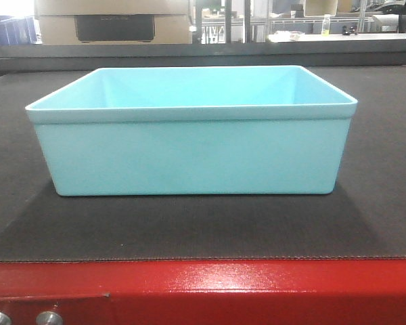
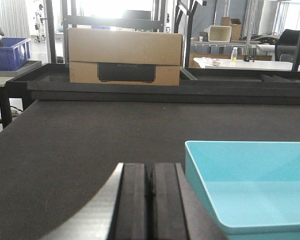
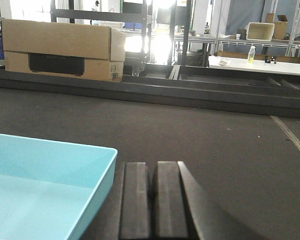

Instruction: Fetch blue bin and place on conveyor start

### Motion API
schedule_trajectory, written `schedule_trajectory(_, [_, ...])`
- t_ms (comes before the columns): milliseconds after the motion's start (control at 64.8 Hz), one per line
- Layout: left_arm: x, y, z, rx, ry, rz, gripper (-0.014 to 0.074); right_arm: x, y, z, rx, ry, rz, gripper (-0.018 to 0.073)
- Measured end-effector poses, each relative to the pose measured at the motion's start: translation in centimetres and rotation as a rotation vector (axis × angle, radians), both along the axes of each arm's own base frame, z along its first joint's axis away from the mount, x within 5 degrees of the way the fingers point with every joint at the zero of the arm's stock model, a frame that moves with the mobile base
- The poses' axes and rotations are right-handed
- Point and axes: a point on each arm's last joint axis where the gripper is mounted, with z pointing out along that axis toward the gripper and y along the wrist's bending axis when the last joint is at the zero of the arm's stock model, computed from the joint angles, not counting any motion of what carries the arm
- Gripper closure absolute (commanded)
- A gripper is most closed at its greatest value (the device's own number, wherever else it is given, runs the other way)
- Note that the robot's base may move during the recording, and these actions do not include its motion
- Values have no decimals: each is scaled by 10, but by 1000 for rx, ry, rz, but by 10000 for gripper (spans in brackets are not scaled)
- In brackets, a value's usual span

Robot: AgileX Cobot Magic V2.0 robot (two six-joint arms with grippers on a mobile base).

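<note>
Near the belt's (image 1: 392,223) red front edge (image 1: 203,284) I see the blue bin (image 1: 189,152) sitting upright and empty. My left gripper (image 2: 149,200) and right gripper (image 3: 152,205) flank it, both pressed closed on nothing, outside its walls.

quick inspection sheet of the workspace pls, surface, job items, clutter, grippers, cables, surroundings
surface: dark fabric belt in a red frame, two silver knobs at its lower left
job's things: blue bin upright and empty on the belt
clutter: nothing seen on the belt besides the bin
grippers: left gripper shut, beside the bin's left corner; right gripper shut, beside its right corner; neither holds it
cables: nothing seen
surroundings: cardboard box behind the belt, dark blue crate, white table with a bottle
</note>
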Motion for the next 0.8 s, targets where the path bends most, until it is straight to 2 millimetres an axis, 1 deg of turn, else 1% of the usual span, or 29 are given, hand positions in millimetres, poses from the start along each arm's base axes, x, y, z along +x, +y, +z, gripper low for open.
schedule_trajectory(386, [-1, 0, 0, -10, -5, 8, 707, 0, 0, 0, 0, 0, 0, 721])
schedule_trajectory(448, [-3, 1, -4, 12, -9, 28, 707, 0, 0, 0, 0, 0, 0, 721])
schedule_trajectory(525, [-4, 1, -14, 27, -21, 63, 707, 0, 0, 0, 0, 0, 0, 721])
schedule_trajectory(587, [-4, 2, -28, 33, -23, 91, 707, 0, 0, 0, 0, 0, 0, 721])
schedule_trajectory(726, [5, 3, -74, 28, 23, 128, 707, 0, 0, 0, -2, -2, 0, 721])
schedule_trajectory(803, [11, 3, -94, 27, 52, 129, 707, 0, 0, 0, -2, -3, 0, 721])
